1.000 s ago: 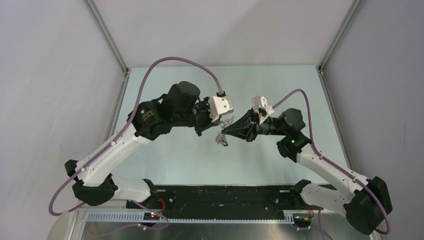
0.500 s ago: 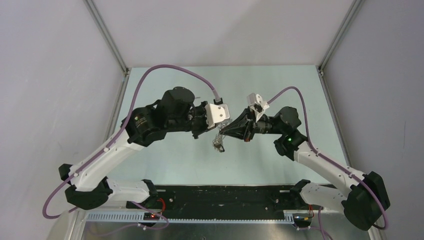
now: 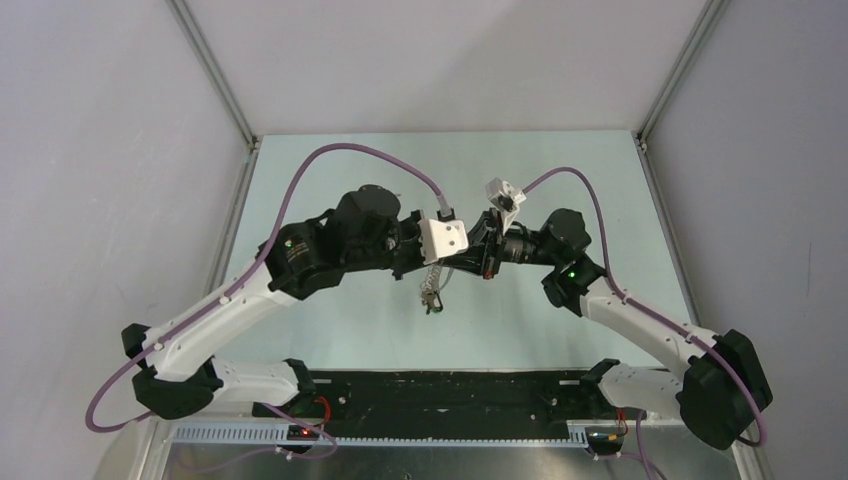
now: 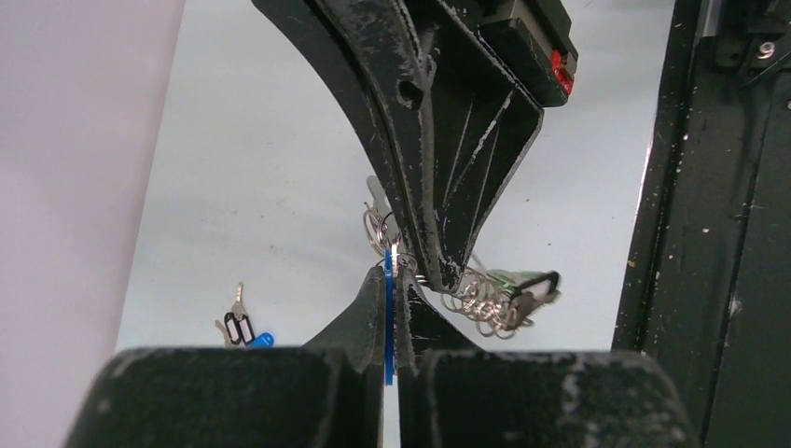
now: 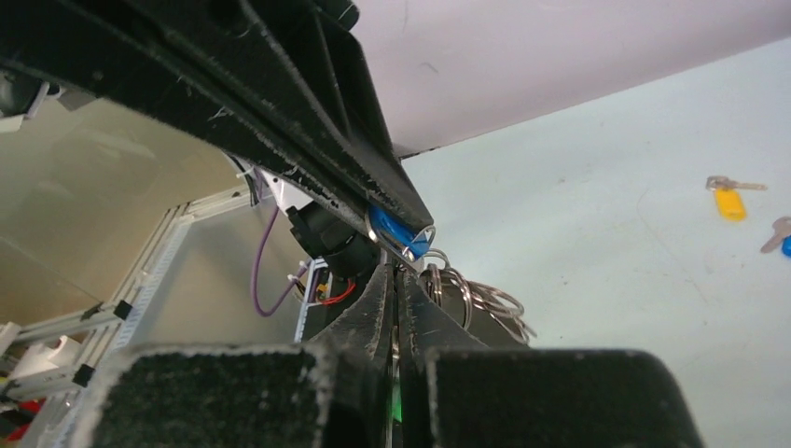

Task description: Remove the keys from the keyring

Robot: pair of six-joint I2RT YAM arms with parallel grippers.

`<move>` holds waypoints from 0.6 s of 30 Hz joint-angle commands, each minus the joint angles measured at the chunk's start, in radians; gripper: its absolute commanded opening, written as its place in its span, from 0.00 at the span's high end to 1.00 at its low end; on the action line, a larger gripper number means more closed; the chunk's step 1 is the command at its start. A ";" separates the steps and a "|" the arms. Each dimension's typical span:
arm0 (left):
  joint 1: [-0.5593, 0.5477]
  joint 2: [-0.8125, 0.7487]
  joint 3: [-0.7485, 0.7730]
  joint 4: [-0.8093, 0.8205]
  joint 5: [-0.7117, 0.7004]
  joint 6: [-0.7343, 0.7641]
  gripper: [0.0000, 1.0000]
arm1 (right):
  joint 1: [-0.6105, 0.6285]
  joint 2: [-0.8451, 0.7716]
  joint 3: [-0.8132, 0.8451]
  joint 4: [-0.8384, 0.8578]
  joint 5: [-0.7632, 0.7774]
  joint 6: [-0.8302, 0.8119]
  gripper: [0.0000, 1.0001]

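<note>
Both grippers meet above the middle of the table. My left gripper is shut on the flat blue head of a key, also seen as the blue head in the right wrist view. My right gripper is shut on a thin metal part of the bunch, apparently the keyring, whose pale loop shows beside its fingers. A tangle of small rings with a black-tagged key hangs from it. From above, the bunch dangles under the two grippers.
Loose keys lie on the table: a small group with black tags and a blue head, a yellow-headed key and a blue-headed one at the frame edge. The black base plate runs along the near edge.
The right gripper has drawn slightly closer to the left one. The right wrist has moved left and turned. The hanging bunch now sits lower and further left.
</note>
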 commanded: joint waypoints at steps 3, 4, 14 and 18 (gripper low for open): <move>-0.031 -0.026 -0.027 0.220 -0.032 0.044 1.00 | 0.000 0.019 0.031 -0.040 0.090 0.114 1.00; -0.031 -0.036 -0.035 0.227 -0.035 0.045 1.00 | -0.002 0.018 0.030 -0.046 0.118 0.124 1.00; -0.026 -0.143 -0.218 0.362 -0.129 0.113 1.00 | -0.048 -0.141 0.009 -0.237 0.148 -0.108 0.64; -0.016 -0.182 -0.311 0.406 -0.132 0.143 1.00 | -0.111 -0.201 0.010 -0.331 0.102 -0.177 0.63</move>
